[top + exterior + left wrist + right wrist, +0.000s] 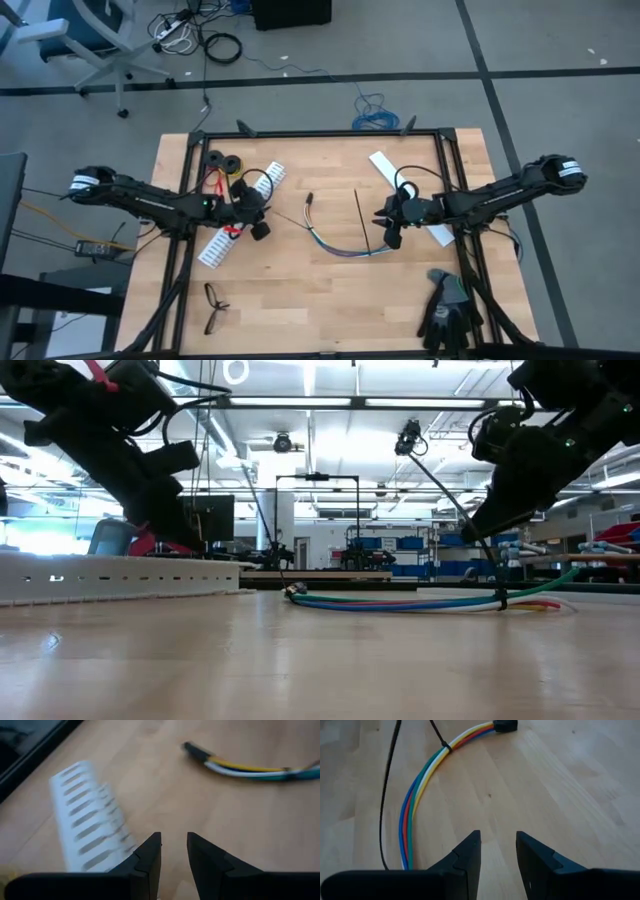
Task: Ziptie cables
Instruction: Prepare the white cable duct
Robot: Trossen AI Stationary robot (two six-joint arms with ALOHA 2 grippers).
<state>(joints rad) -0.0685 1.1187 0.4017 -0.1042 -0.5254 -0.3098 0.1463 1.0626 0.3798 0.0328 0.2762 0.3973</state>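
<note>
The cables [340, 246], a curved bundle of coloured wires with a dark plug [505, 726] at one end, lie on the table's middle. A black ziptie [447, 747] is looped around them near that plug. A second thin black ziptie [386, 795] is looped around the bundle. My right gripper [498, 851] hovers open just right of the cables, slanting down, with nothing between its fingers. My left gripper [174, 849] is open too, left of the cables over the white slotted strip [87, 827], and holds nothing.
A second white strip [405, 190] lies at the back right. Black eyeglasses [215, 306] lie near the front left and black gloves [448, 310] at the front right. Two tape rolls [224, 160] sit at the back left. A black frame [320, 133] borders the table.
</note>
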